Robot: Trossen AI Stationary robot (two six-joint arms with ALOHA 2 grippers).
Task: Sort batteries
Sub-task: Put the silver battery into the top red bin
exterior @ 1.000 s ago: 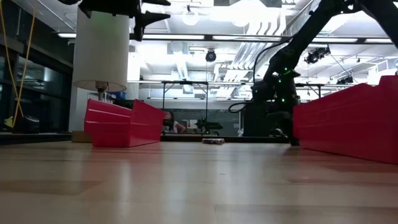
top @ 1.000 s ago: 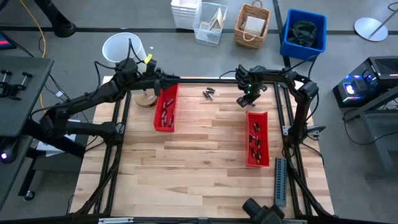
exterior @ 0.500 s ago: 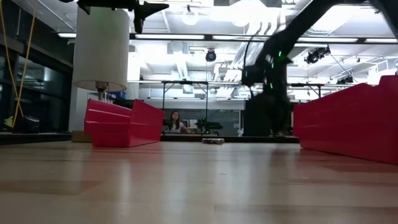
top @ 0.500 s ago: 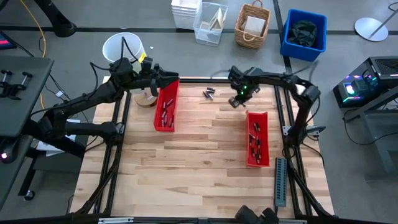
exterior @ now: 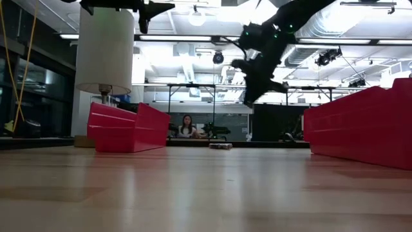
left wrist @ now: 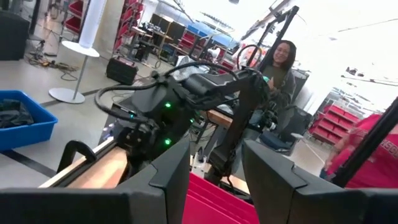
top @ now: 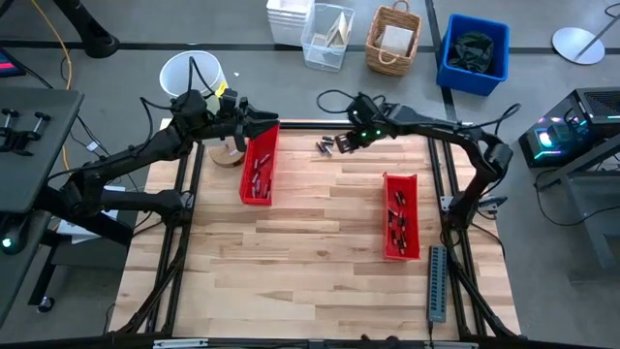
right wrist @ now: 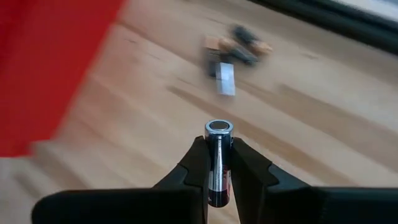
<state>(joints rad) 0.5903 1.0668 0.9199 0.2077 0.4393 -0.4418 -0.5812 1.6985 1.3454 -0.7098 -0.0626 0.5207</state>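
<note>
at the far edge of the table, i have the right gripper (top: 341, 144) hanging in the air just beside the small loose pile of batteries (top: 325, 146) that lies on the wood between the two trays. its fingers (right wrist: 198, 163) are clenched on one battery (right wrist: 217, 163), which stands upright between them with its silvery end cap up. from that wrist i can see the pile (right wrist: 231, 51) on the boards beyond, blurred, with a red tray wall off to one side. in the low view the gripper (exterior: 254, 95) is well above the table top, the pile (exterior: 221, 146) lying below it.

the left gripper (top: 268, 122) waits over the far end of the left red tray (top: 268, 160), which holds several batteries. its fingers (left wrist: 171, 180) stand apart with nothing between them. the right red tray (top: 413, 194) also has batteries in it. a person (left wrist: 278, 65) sits in the room past the table.
</note>
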